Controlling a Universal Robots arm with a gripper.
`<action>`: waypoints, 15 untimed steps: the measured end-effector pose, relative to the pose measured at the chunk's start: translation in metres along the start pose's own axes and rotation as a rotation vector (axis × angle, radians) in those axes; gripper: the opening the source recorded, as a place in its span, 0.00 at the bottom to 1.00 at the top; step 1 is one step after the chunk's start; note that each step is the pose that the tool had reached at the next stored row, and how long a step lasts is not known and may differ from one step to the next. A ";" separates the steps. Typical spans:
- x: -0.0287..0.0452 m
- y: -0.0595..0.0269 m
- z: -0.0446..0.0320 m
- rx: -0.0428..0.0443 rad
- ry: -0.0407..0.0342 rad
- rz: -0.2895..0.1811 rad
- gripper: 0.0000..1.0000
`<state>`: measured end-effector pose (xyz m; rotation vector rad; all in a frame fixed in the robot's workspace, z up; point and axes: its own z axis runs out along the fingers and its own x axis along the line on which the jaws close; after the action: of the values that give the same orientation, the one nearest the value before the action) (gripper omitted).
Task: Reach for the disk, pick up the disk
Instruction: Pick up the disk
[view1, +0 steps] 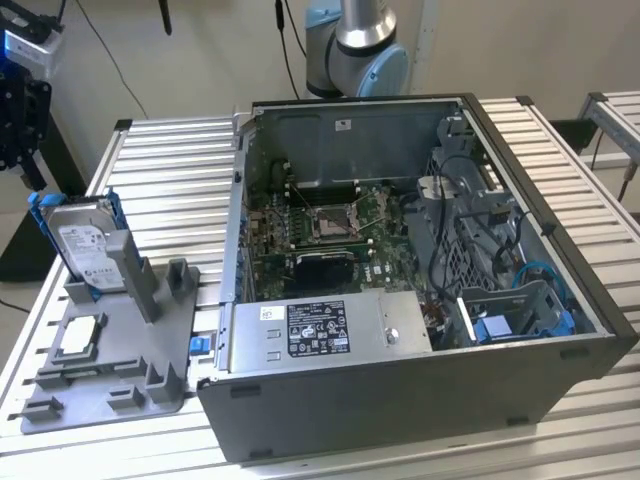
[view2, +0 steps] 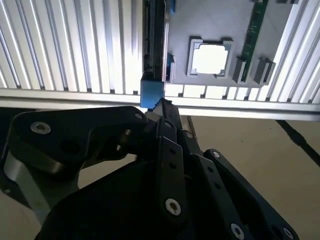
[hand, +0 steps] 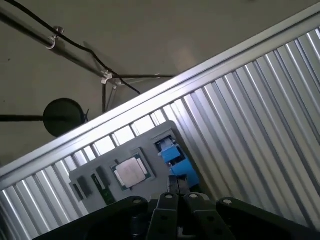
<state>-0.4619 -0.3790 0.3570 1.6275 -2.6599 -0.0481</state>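
Reaching seems the current step: the gripper (view2: 161, 106) hangs near the disk (view1: 85, 248), upright in a grey holder (view1: 120, 360); its jaws' state cannot be told; grasping needs them astride the thin edge.

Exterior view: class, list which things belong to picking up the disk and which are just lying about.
Belongs: disk, upright in the grey holder; gripper, close to the disk in the second wrist view.
Lying about: square chip; open computer case.
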 end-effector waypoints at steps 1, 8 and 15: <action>0.0000 0.0000 0.0000 0.0001 0.0007 -0.020 0.00; 0.0000 0.0000 0.0000 0.0002 0.0020 -0.052 0.00; -0.0001 0.0000 0.0007 0.0031 0.0043 -0.143 0.00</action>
<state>-0.4618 -0.3789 0.3562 1.8132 -2.5373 -0.0429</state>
